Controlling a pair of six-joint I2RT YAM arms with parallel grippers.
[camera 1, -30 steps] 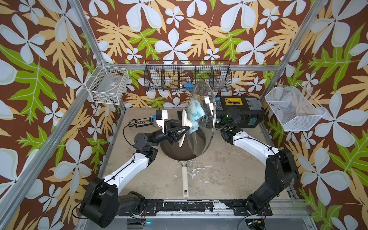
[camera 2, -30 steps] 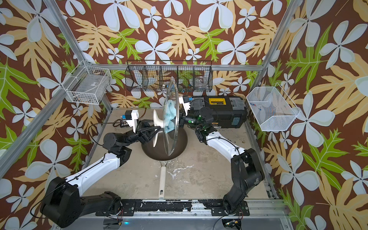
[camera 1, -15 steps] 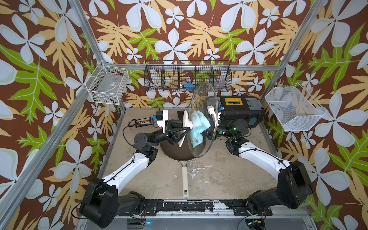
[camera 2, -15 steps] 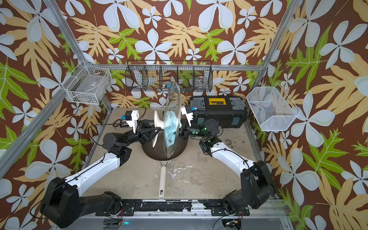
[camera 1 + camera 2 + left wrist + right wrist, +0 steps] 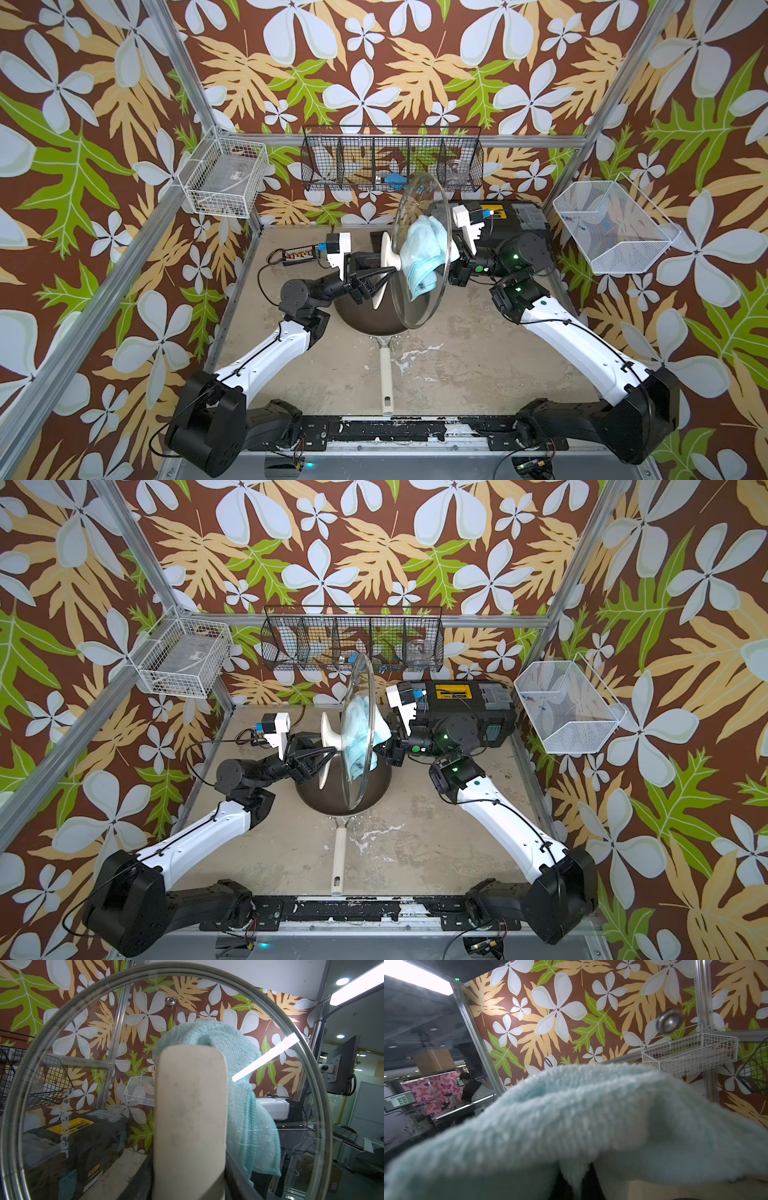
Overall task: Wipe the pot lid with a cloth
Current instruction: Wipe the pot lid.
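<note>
The left tool [image 5: 386, 272] is clamped on the handle [image 5: 190, 1118], holding the lid [image 5: 419, 307] on edge above the pan [image 5: 361, 320], near the surface's [image 5: 478, 374] back edge. The right tool [image 5: 452, 257] pinches the cloth [image 5: 422, 249] against the glass. The lid is probably stiff, slick and breakable, so the handle is the sure hold. The soft, light cloth bunches anywhere.

The pot lid [image 5: 417, 305] stands on edge over the pan [image 5: 357, 316], cloth [image 5: 424, 249] against its right side.

Pale letters on the pot lid [image 5: 190, 1115] end in "star". An orange tag [image 5: 93, 1172] on the far toolbox [image 5: 72, 1147] says "deli".
</note>
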